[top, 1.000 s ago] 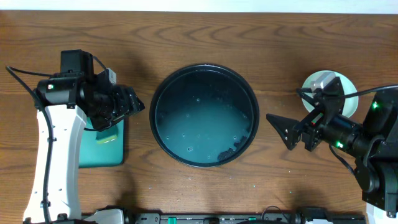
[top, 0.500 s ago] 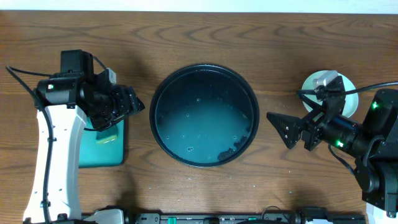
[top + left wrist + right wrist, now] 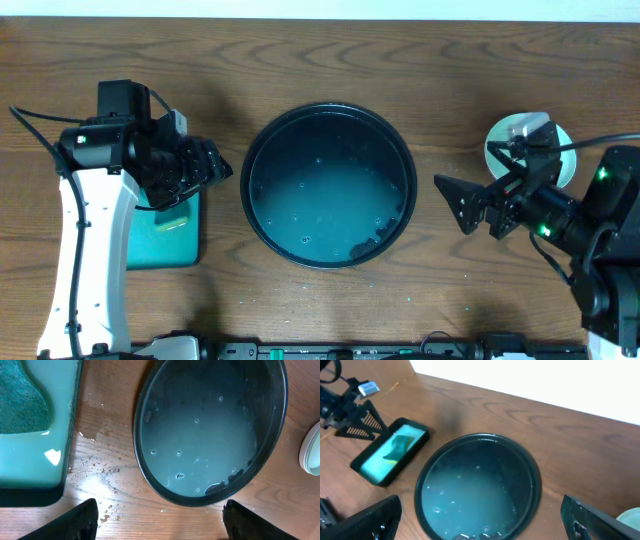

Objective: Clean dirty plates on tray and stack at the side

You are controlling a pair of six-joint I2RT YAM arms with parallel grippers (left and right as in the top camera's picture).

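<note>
wooden table (image 3: pixel 450 60), two arms, one on each side. the tray (image 3: pixel 246 185), big round black one with a raised rim, sits in the middle of the table, with a film of cloudy teal water and a few bubbles in it; a dark patch shows at its near right edge where the water thins out. the plates (image 3: pixel 508 131) are off the tray, stacked on the table well to its right, towards the far side; the top one looks pale mint with a white edge, and the right arm covers part of the stack, so i can't count them. the left wrist view catches just a sliver of the stack at its right edge (image 3: pixel 311 450), and the right wrist view a corner of it at bottom right (image 3: pixel 632 519). the left gripper (image 3: pixel 218 165) hangs above the right end of the teal rectangular tray (image 3: pixel 165 240), pointing toward the black tray; its wrist camera shows the fingers spread wide with nothing between them (image 3: pixel 160 510). the sponge (image 3: pixel 20 405) lies in that teal tray, sitting in shallow water. water drops are spattered on the wood between the two trays. the right gripper (image 3: pixel 458 203) hovers between the black tray and the plates, aimed left at the tray, fingers wide apart and empty in its own camera (image 3: pixel 481 505).
</note>
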